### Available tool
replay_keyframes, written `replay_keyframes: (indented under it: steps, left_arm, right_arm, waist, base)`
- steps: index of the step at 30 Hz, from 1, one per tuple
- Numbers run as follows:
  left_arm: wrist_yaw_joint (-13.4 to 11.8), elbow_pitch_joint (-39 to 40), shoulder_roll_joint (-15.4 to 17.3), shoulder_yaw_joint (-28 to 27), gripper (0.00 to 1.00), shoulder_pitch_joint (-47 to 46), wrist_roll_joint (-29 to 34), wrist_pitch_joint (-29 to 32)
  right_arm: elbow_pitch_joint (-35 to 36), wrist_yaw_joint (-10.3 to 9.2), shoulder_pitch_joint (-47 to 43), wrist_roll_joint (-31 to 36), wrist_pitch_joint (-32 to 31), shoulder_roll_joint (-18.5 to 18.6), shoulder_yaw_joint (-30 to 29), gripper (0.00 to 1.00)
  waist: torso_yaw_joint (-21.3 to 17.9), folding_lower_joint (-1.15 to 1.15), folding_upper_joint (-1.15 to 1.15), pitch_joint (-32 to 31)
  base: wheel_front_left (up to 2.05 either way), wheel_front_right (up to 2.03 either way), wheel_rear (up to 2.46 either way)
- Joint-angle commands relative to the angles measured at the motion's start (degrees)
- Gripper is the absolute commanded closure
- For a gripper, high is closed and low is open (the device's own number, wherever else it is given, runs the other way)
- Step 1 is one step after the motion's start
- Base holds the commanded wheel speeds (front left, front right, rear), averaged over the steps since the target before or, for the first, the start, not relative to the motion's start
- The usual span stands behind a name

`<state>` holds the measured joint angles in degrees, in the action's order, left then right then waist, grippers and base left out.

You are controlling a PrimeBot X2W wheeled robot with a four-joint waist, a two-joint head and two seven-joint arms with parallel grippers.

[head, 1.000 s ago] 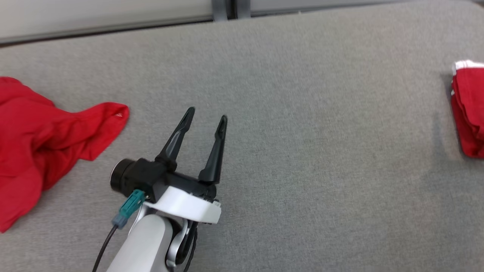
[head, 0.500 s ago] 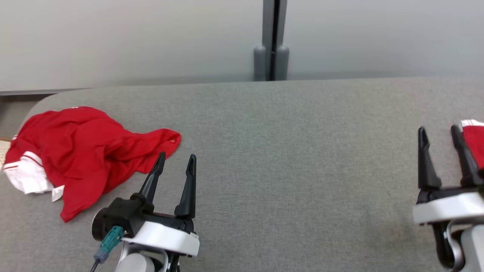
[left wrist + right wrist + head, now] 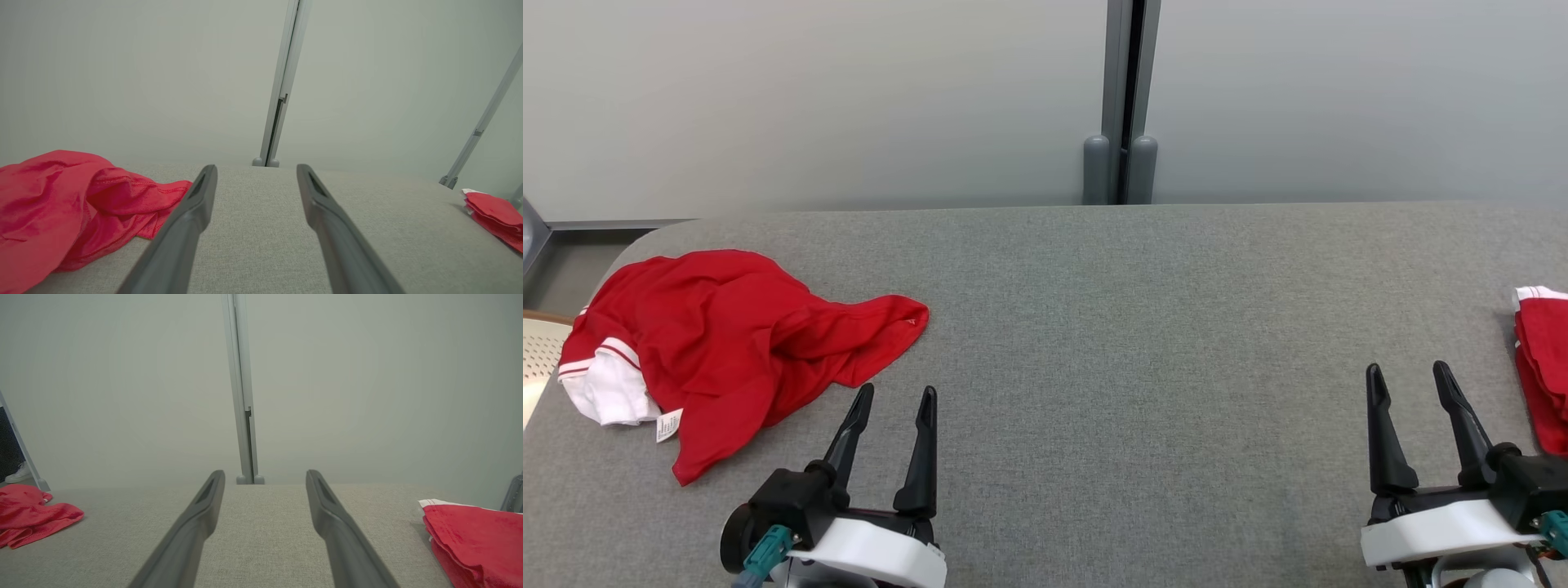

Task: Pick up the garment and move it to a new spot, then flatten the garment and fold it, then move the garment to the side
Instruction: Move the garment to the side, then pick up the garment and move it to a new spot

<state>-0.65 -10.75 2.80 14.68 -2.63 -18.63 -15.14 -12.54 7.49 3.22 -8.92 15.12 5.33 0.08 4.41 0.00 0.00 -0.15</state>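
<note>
A crumpled red garment (image 3: pixel 719 343) with a white collar and a small label lies in a heap at the table's left end; the left wrist view has it (image 3: pixel 73 204) at the lower left, the right wrist view (image 3: pixel 28 512) at the far left. My left gripper (image 3: pixel 894 398) stands open just right of the heap's near edge, nothing between its fingers (image 3: pixel 255 169). My right gripper (image 3: pixel 1406 371) is open too, near the table's right end, beside a folded red garment (image 3: pixel 1543 367) that the wrist views also catch (image 3: pixel 478 539) (image 3: pixel 492 216).
The grey fabric table (image 3: pixel 1143 343) has a rounded far edge against a pale partition wall with a grey post (image 3: pixel 1123 98). A perforated cream basket edge (image 3: pixel 535 355) sits past the table's left end. A white shoe (image 3: pixel 16 474) stands on the floor at far left.
The head camera has tilted up and turned, bringing the wall, the whole heap and the right gripper into view. Both grippers stay open and sit lower in the picture.
</note>
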Motion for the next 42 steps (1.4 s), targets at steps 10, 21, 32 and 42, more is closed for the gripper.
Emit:
replay_keyframes:
  steps: [10,21,32,42]
  left_arm:
    - [-0.5,0.2,0.2,0.4,0.0,-1.4,-1.2,0.0]
    - [-0.6,0.2,0.2,0.4,0.0,-0.7,-1.4,0.0]
    - [-0.4,0.1,0.2,-1.4,0.0,-0.2,-0.7,0.0]
    - [0.2,0.6,0.2,-5.0,0.0,0.4,0.6,0.0]
  right_arm:
    - [-1.1,0.01,0.6,-0.5,0.0,-0.2,0.0,0.0]
    - [-1.9,0.01,0.3,-1.0,0.0,0.2,0.5,0.0]
    - [-1.9,0.01,0.0,-2.1,0.0,0.1,3.3,0.0]
    - [-2.7,0.01,-0.1,-4.1,0.0,-0.2,7.5,0.0]
  waist:
    - [-0.3,0.0,0.0,0.0]
    - [-0.1,0.0,0.0,0.2]
    - [3.7,0.0,0.0,0.3]
    - [13.6,0.0,0.0,-0.5]
  base:
    - [0.0,0.0,0.0]
    - [0.0,0.0,0.0]
    - [0.0,0.0,0.0]
    - [0.0,0.0,0.0]
